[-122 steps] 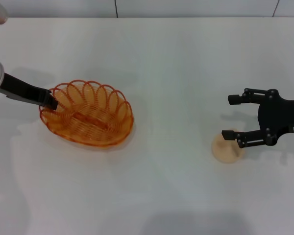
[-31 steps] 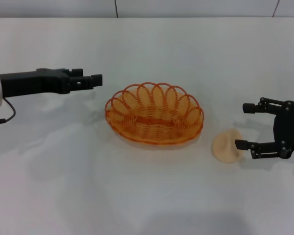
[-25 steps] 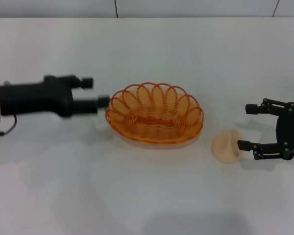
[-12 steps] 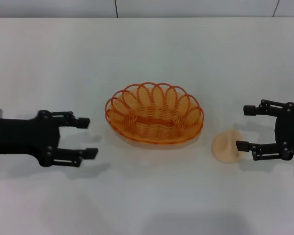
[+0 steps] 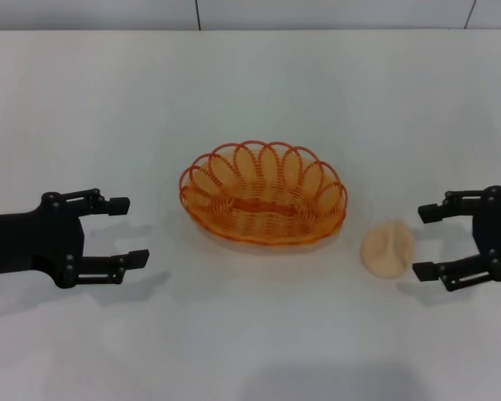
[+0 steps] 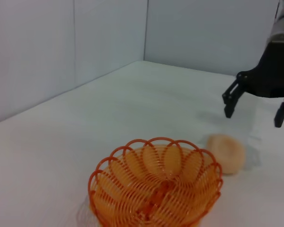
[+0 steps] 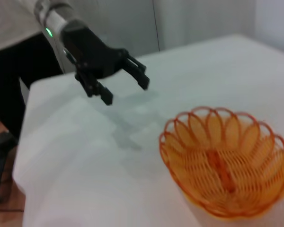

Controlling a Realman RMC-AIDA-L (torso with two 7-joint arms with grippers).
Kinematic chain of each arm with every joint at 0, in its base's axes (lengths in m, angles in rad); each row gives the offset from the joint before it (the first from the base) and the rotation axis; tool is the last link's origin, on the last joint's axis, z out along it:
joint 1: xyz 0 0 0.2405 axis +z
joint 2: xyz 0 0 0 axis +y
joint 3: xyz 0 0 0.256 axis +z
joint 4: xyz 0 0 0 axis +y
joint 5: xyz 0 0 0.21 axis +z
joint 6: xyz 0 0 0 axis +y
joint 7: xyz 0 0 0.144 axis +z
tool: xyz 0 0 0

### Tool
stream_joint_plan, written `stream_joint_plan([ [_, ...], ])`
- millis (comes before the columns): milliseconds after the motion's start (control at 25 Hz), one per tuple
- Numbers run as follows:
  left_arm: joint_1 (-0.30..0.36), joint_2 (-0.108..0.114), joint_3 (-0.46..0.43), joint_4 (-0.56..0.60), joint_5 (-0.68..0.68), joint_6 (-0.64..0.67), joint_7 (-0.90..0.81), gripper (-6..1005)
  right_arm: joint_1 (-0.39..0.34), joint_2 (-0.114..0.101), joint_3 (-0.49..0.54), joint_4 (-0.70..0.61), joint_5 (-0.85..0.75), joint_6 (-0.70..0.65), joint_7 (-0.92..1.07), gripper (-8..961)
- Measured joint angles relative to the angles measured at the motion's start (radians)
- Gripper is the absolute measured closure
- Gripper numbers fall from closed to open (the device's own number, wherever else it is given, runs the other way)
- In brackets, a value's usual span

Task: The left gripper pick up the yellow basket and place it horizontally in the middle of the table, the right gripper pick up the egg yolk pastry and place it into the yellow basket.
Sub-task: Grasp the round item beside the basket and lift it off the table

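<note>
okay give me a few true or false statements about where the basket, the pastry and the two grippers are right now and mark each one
1. The yellow basket sits empty on the table. True.
2. The egg yolk pastry lies inside the basket. False: it lies on the table beside the basket, on the robot's right.
3. The left gripper grips the basket's rim. False: it is open, apart from the basket.
4. The right gripper is open beside the pastry. True.
</note>
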Motion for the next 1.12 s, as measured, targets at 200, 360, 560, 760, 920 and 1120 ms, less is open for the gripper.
stream_joint_plan([
  [200,-0.002,-0.008,0.002,-0.016,0.002,-0.001,0.031,183,0.031,0.007,-0.049,-0.010,-0.024,0.079,0.113,85],
  [360,-0.009,-0.009,0.009,-0.013,0.008,0.005,0.015,184,0.038,0.008,-0.117,-0.007,-0.028,0.146,0.180,92],
  [560,-0.010,-0.010,0.024,-0.007,0.012,0.007,-0.008,184,0.041,0.012,-0.197,-0.001,-0.057,0.220,0.236,112],
  [760,-0.010,-0.011,0.036,0.004,0.013,0.009,-0.020,185,0.041,0.013,-0.218,0.006,-0.064,0.249,0.247,175],
  [920,-0.010,-0.011,0.036,0.006,0.013,0.017,-0.022,186,0.042,0.014,-0.217,0.014,-0.052,0.248,0.241,225],
  [1120,-0.010,-0.012,0.035,0.007,0.007,0.021,-0.023,186,0.042,0.015,-0.228,0.018,-0.048,0.248,0.222,395],
])
